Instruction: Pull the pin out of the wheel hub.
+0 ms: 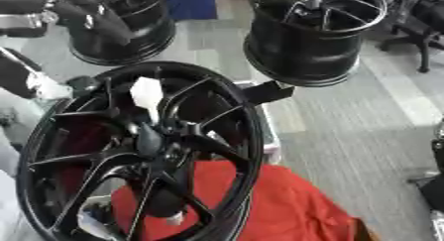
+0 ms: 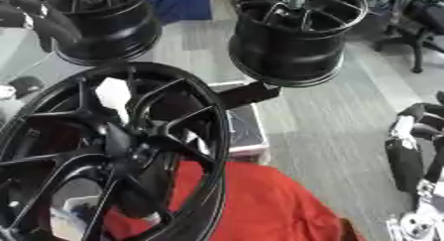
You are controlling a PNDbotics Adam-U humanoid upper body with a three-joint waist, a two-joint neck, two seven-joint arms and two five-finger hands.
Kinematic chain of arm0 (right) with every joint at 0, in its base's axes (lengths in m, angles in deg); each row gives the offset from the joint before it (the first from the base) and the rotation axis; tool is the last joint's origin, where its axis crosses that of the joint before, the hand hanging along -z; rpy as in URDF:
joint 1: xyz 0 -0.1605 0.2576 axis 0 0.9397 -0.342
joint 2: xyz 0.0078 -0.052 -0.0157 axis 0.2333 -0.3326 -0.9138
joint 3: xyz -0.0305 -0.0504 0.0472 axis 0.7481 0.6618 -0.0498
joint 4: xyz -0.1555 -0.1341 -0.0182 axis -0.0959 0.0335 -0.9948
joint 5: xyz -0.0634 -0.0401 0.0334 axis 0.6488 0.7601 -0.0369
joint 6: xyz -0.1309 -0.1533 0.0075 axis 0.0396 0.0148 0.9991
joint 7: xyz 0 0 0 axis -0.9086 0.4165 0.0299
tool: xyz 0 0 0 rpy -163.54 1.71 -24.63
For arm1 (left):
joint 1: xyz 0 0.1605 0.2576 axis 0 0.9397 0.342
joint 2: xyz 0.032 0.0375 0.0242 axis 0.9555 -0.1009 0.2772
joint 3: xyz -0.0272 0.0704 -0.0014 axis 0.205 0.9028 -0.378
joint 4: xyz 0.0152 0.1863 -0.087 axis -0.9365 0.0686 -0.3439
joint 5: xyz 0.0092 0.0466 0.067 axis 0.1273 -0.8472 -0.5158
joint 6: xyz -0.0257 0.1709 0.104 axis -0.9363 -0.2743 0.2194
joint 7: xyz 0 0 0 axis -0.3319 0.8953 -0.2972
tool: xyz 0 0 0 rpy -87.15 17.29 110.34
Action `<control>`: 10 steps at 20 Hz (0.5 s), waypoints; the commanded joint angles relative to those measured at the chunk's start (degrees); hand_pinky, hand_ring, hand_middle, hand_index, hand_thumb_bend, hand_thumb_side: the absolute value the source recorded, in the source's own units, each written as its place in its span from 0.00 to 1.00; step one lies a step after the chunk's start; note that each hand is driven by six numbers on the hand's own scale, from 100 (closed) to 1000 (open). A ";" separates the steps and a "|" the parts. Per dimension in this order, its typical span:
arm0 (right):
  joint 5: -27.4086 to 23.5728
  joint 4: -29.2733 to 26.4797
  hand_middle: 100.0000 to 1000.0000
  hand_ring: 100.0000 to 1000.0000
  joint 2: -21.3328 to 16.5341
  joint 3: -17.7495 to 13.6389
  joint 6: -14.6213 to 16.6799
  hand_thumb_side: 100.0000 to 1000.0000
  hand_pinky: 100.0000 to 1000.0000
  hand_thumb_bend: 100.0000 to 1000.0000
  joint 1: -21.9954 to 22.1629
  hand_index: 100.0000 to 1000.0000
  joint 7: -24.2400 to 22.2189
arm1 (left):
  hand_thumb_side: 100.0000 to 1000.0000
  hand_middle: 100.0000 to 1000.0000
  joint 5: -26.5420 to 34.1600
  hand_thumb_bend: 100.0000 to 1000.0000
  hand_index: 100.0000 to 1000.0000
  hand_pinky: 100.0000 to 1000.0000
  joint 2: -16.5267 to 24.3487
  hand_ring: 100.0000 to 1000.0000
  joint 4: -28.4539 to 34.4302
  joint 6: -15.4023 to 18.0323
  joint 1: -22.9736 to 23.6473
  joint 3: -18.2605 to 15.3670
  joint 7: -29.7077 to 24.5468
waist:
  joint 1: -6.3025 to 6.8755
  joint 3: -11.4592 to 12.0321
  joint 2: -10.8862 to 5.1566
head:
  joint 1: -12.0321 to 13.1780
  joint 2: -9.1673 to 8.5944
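Note:
A large black spoked wheel hub (image 1: 227,136) stands tilted in the foreground and fills the left half of both views. A white pin (image 1: 145,97) sticks up from its centre, and no hand touches it. My left arm comes in from the left edge, and my left hand (image 1: 80,84) ends beside the hub's upper left rim; its shape is not clear. My right hand (image 2: 406,153) rests at the right edge, well away from the hub, with its fingers relaxed and pointing up, holding nothing.
Red cloth (image 1: 286,210) lies under the hub's lower right. Two more black wheels stand behind, one far left (image 1: 130,36) and one at centre right (image 1: 304,36). A dark box (image 2: 247,131) sits behind the hub. A black stand's leg (image 1: 423,41) is at the upper right.

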 commanded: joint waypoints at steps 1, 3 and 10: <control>-0.23 -1.37 0.61 0.62 -1.20 0.02 0.10 0.47 0.51 0.00 -0.16 0.82 -0.26 | 0.37 0.79 -2.53 0.27 0.87 0.59 -1.34 0.51 -2.78 9.21 -2.61 1.14 -10.54 | 0.10 0.12 -0.63 | -0.26 -0.15; -0.25 -1.37 0.61 0.62 -1.13 -0.01 0.09 0.47 0.51 0.00 -0.09 0.82 -0.25 | 0.38 0.80 -4.13 0.30 0.88 0.58 -2.76 0.50 -4.51 10.09 -3.52 1.48 -12.14 | 0.12 0.16 -0.67 | -0.35 -0.15; -0.33 -1.37 0.61 0.62 -0.99 0.04 0.11 0.48 0.51 0.00 0.00 0.82 -0.26 | 0.44 0.79 -9.77 0.40 0.89 0.51 -6.96 0.44 -11.39 11.69 -5.18 1.47 -16.24 | 0.10 0.13 -0.78 | -0.65 -0.15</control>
